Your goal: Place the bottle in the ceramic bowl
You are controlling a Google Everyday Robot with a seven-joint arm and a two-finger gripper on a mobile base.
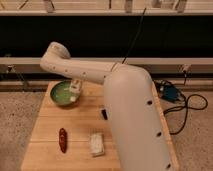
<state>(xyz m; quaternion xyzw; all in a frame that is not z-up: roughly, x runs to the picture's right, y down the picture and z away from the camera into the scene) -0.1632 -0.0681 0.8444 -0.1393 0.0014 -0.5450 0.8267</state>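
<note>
Pincer (74, 91) over one ceramic bowl (61, 94), grip state unclear. One pale block (96, 143), one reddish item (63, 140) on desk (80, 120).

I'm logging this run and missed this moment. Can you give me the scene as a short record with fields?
gripper: over the ceramic bowl's right side, reaching down from the arm
ceramic bowl: green, at the table's far left corner
bottle: white shape at the gripper, above the bowl; grip unclear
table: wooden
other items: red-brown oblong object front left; pale rectangular block front centre
</note>
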